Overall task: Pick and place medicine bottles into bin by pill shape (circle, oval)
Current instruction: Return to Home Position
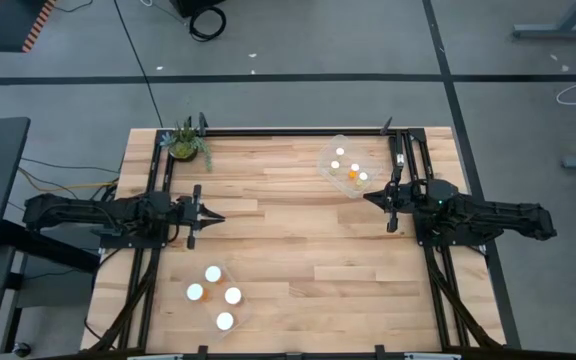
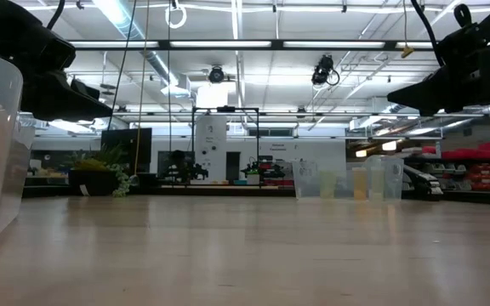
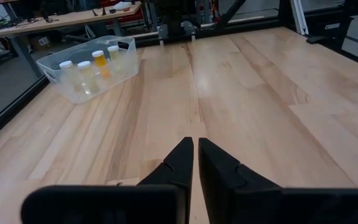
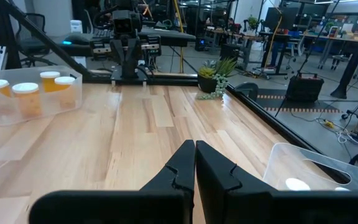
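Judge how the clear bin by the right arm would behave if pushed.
Likely slides easily: the bin looks like thin plastic on the smooth wooden table. Its four bottles stand upright and loose, so they may tip or rattle.

Orange medicine bottles (image 3: 99, 67), white caps (image 1: 213, 273), light wooden table (image 1: 298, 240).

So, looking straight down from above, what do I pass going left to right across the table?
A clear bin holding four white-capped bottles → second clear bin with more bottles. The plant, left gripper and right gripper overlap these, so they're left out.
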Robot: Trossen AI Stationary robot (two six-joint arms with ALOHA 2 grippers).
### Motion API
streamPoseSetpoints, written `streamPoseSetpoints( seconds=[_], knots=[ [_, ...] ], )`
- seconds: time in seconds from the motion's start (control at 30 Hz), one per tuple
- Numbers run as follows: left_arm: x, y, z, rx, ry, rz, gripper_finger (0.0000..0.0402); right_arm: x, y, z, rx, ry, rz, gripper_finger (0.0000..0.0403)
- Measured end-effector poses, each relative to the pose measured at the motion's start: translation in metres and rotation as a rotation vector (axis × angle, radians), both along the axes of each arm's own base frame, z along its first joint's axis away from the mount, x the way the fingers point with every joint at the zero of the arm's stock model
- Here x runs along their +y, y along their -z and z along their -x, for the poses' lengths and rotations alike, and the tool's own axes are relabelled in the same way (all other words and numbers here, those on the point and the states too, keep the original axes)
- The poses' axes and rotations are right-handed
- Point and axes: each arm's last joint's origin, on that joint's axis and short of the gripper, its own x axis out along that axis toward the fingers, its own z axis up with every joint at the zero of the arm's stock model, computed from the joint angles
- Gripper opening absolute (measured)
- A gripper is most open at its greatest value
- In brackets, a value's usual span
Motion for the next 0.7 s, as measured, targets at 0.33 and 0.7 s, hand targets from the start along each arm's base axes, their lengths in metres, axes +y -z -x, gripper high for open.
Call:
streamPoseSetpoints(
  seconds=[0.33, 0.7],
  knots=[
    [0.0000, 0.0000, 0.0000, 0.001, 0.000, 0.000, 0.0034, 0.0000, 0.0001, 0.0000, 0.000, 0.000, 0.000, 0.0019],
    [0.0000, 0.0001, 0.0000, 0.001, 0.000, 0.000, 0.0038, 0.0000, 0.0001, 0.0000, 0.000, 0.000, 0.000, 0.0019]
  ],
)
